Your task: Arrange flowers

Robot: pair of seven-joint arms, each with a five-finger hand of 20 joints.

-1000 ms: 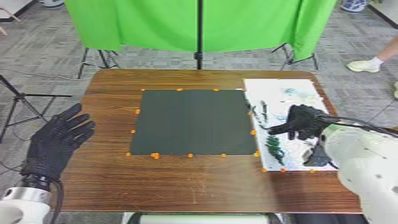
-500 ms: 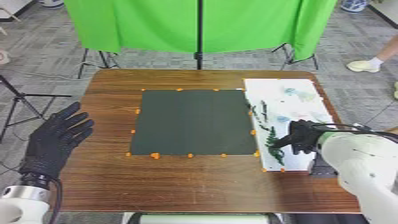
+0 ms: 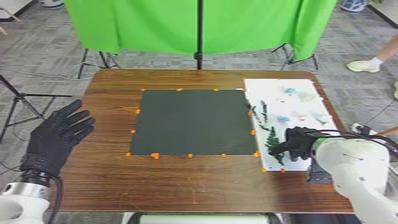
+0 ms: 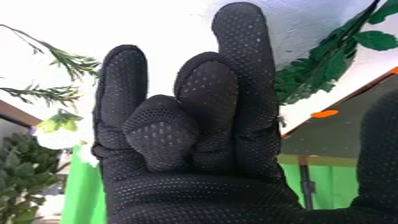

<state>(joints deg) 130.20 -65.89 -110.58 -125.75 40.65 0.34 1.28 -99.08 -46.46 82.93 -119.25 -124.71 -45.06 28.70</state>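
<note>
Over the front part of the white board (image 3: 306, 107) is my right hand (image 3: 300, 139), right beside a dark green leafy stem (image 3: 272, 140). Thin dark stems (image 3: 264, 110) and pale flowers (image 3: 291, 91) lie farther back on the board. My left hand (image 3: 60, 134) stands open at the table's left edge, holding nothing. In the right wrist view, my right hand (image 4: 195, 145) has relaxed fingers, some bent more than others, with nothing held. The leafy stem (image 4: 315, 72) appears beyond the space between fingers and thumb; a white flower (image 4: 58, 137) and thin sprigs (image 4: 75, 62) are also there.
A dark square sheet (image 3: 191, 122) lies on the brown table (image 3: 195, 185), with orange marks around it. The white board adjoins its right side. Behind the table hangs a green cloth (image 3: 151, 27) on a stand.
My right hand has moved toward the table's front edge and lately a little left, closer to the leafy stem, uncovering flowers on the board. The left hand has barely moved.
</note>
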